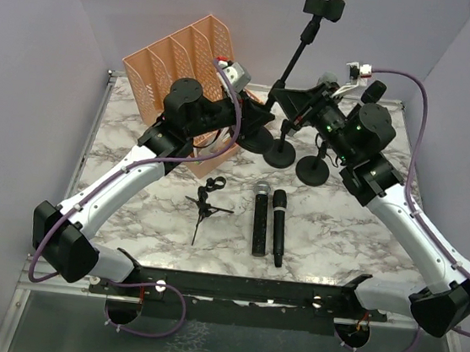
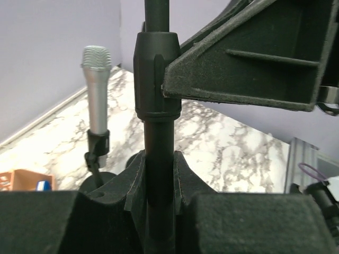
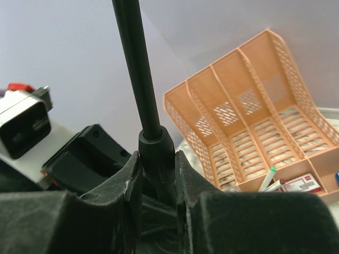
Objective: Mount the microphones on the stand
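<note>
At the far middle of the marble-patterned counter [image 1: 339, 230], both arms meet on the tall black stand [image 1: 303, 44]. The left hand [image 2: 159, 180] is closed on the stand's smooth round pole just under a thicker ribbed collar [image 2: 156, 74], its dark, grainy pads pressed against both sides of the tube. The right hand [image 3: 158, 169] is closed as well, its pads flanking the collar, with the thin upper pole rising out between them. In the left wrist view, one of the right hand's blocky fingers lies against that collar from the right. Each arm runs diagonally from its base at a near corner to this far-middle spot. The forearms have white shells, the joints are black, and purple cables loop alongside. The stand's pole leans up to a black clip [image 1: 324, 8] at its top, and round black bases [image 1: 280, 154] sit on the counter beneath the hands. A silver-grey microphone [image 2: 97, 90] with a mesh head stands upright in a small black holder [image 2: 98, 143], to the right beyond the pole. Two dark microphones [image 1: 268, 221] lie side by side on the counter near the middle, heads pointing far, touched by neither hand. A small black tripod [image 1: 207, 203] lies just left of them. A perforated orange divider tray [image 1: 181, 55] leans at the far left.
</note>
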Controlling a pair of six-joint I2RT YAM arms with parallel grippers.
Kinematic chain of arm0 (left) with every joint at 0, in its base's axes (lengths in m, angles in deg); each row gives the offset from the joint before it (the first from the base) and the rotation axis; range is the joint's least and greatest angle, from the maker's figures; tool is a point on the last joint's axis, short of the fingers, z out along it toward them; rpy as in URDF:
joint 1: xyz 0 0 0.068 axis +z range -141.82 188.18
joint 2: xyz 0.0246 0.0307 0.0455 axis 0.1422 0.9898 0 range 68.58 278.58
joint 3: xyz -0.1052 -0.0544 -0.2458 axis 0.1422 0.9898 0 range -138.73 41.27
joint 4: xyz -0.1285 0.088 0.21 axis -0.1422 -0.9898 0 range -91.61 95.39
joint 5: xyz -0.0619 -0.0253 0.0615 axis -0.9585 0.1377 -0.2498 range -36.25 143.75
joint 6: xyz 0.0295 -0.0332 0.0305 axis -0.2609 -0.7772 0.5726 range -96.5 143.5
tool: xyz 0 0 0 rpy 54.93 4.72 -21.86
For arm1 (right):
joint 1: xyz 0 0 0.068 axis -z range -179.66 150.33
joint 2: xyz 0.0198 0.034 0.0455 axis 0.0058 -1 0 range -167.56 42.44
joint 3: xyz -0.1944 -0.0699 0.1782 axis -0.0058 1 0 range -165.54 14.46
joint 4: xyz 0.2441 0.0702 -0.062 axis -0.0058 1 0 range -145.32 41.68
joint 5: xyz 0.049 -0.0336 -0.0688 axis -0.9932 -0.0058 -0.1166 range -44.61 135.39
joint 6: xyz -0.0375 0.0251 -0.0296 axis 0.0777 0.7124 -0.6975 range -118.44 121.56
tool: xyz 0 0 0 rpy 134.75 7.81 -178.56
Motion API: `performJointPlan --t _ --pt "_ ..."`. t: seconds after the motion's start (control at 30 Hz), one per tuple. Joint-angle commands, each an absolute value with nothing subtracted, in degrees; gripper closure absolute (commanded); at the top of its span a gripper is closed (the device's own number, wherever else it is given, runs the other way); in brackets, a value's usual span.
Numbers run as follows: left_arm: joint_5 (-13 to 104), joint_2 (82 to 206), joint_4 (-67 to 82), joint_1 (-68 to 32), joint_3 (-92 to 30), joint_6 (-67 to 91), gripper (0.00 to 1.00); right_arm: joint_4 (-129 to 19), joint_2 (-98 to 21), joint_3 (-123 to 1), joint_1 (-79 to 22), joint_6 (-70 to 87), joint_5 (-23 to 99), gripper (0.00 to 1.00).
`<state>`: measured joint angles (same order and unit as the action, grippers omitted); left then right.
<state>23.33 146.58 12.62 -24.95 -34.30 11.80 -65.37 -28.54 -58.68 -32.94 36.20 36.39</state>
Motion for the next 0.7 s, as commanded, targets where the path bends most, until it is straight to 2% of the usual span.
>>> performJointPlan --t 0.0,0.07,0.1,0.23,0.3,0.67 --pt "33.2 145.8 18.1 -24.6 -34.9 16.0 1.00 -53.7 -30.5 -64.3 -36.0 35.0 53.1 0.99" --pt "33.4 145.8 19.1 -24.6 -34.0 15.5 1.00 -50.9 -31.6 -66.2 -36.5 35.6 54.8 0.98" --pt "33.1 145.7 19.5 -24.6 -33.5 15.3 1.00 -50.8 -31.7 -66.5 -36.6 35.8 54.4 0.94" --pt "32.3 144.8 21.1 -24.6 -30.7 13.7 1.00 -57.4 -28.3 -63.3 -36.6 36.4 52.4 0.46" --pt "32.1 144.0 21.7 -24.6 -29.3 12.8 1.00 -60.1 -26.5 -62.2 -36.6 36.1 52.8 0.36" --pt "31.2 142.4 23.9 -24.6 -25.0 10.4 1.00 -53.1 -33.0 -72.5 -36.5 31.4 59.8 0.30"
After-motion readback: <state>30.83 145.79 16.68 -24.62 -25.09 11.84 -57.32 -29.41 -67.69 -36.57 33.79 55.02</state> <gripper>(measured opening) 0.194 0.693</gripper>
